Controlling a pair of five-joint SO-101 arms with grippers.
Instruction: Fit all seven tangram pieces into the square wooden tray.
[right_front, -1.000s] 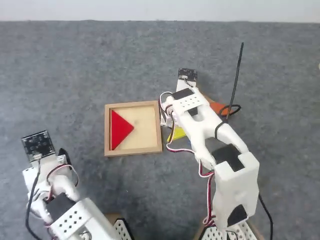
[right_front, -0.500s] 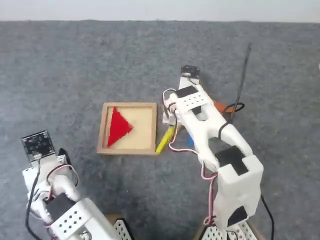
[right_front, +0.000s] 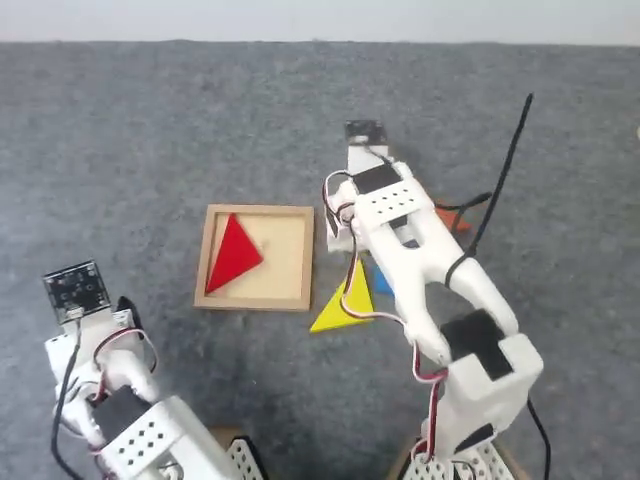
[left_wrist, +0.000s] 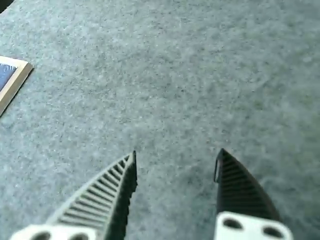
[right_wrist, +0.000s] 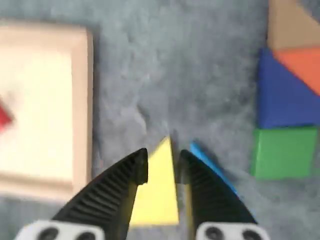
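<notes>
the right gripper (right_wrist: 162, 154) hovers over the yellow triangle (right_front: 343, 302), jaws part open near its tip. the piece sits just off the wooden tray (right_front: 258, 209), at about its 4 o'clock. it rests on the grey carpet (right_front: 150, 130). inside the tray the red triangle (right_front: 233, 252) lies toward 9 o'clock, a bit skewed, and the 3 o'clock half is bare.

the step in hand looks like gripping yellow and carrying it over the rim into that bare half. doing it well likely means lifting clear of the rim first. then the wrist turns so the edges square up with the tray walls, and the piece goes down flat before release. a tip grip is thin, so slow moves suit it, or the piece may swivel.

the left gripper (left_wrist: 177, 155) hangs with jaws apart over bare carpet, off at the tray's 7 o'clock.
</notes>
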